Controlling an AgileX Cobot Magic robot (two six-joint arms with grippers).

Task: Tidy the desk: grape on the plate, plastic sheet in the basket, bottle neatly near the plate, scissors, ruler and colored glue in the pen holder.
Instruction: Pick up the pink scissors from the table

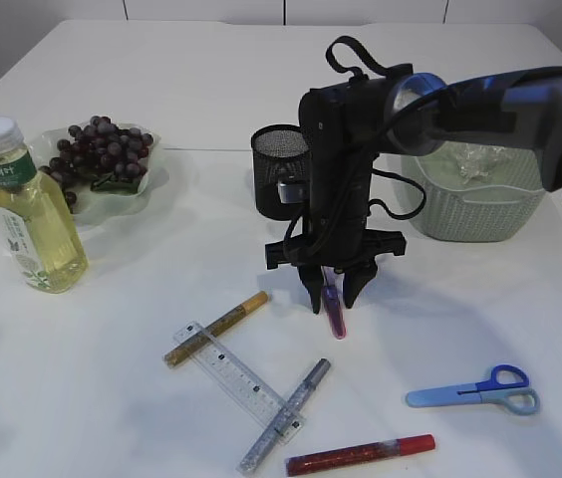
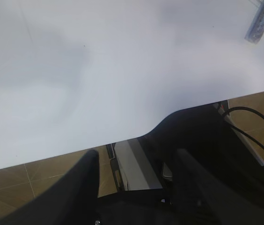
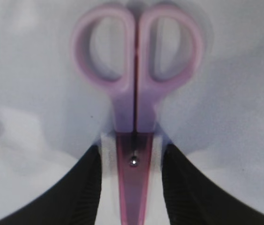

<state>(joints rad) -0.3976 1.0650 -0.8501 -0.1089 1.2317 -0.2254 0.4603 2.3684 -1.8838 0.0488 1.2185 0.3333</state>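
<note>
Grapes (image 1: 102, 149) sit on the plate (image 1: 151, 184), sheet (image 1: 470, 159) in the basket (image 1: 470, 209). Ruler (image 1: 236, 378), glue sticks (image 1: 216, 329) and blue scissors (image 1: 475, 391) remain on the table (image 1: 112, 398). The right end effector (image 1: 336, 294) has its open jaws around pink scissors (image 3: 134, 117); the left end effector (image 2: 136, 173) is open, empty.

Clearance: open at rear and far left front, cluttered front centre.

The back of the table (image 1: 191, 70) is bare. The right arm (image 1: 341, 169) over the pink scissors (image 1: 335, 309) blocks access to the pen holder (image 1: 276, 164). Ruler (image 1: 236, 376), glue sticks (image 1: 216, 329) and blue scissors (image 1: 475, 391) obstruct the front centre and right.
</note>
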